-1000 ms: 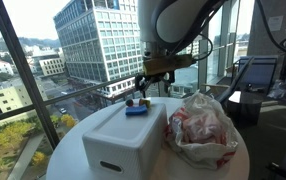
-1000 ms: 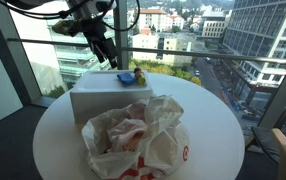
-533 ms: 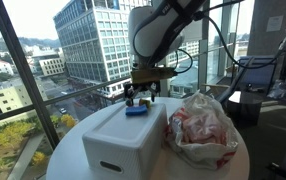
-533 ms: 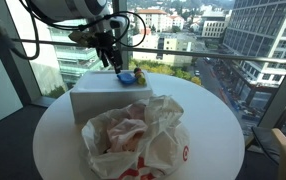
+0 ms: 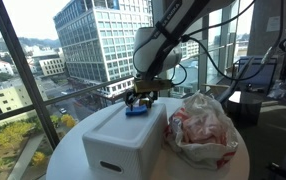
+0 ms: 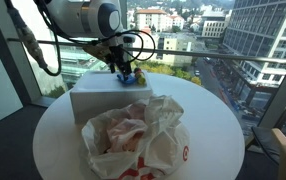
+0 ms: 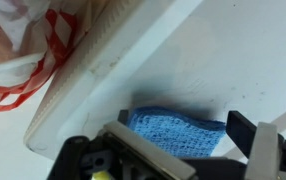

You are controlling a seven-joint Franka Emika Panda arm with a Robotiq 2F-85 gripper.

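Hand [image 5: 139, 100] lowered to blue sponge [image 7: 178, 132]; white box [image 5: 121, 142], round table [image 6: 223, 122].

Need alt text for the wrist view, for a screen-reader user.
The open gripper hangs close over a blue textured pad, with a finger on either side of it. The pad lies on top of a white box. A crumpled white-and-red plastic bag sits past the box edge at upper left.
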